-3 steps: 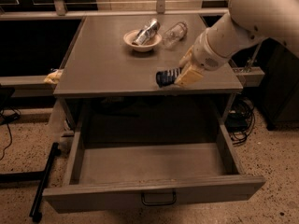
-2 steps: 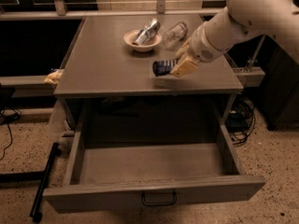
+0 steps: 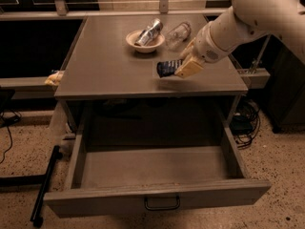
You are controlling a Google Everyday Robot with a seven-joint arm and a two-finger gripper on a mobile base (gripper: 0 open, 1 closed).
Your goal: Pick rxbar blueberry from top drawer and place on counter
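Note:
The rxbar blueberry (image 3: 167,68), a dark navy bar with pale print, is over the right part of the counter (image 3: 109,66), low above it or touching it. My gripper (image 3: 182,67) reaches in from the upper right on a white arm and is opening at the bar's right end with tan fingers (image 3: 189,68). The top drawer (image 3: 152,168) below is pulled fully open, with nothing on its flat bottom. Its dark handle (image 3: 162,204) shows on the front.
A tan bowl (image 3: 144,41) holding a silver can (image 3: 149,31) stands at the back of the counter. A clear plastic bottle (image 3: 178,32) lies beside it, close behind the gripper. A yellow object (image 3: 55,78) sits at the counter's left edge. Cables (image 3: 245,118) lie on the floor at right.
The gripper has carried the bar left and toward the back of the counter. The drawer has stayed open.

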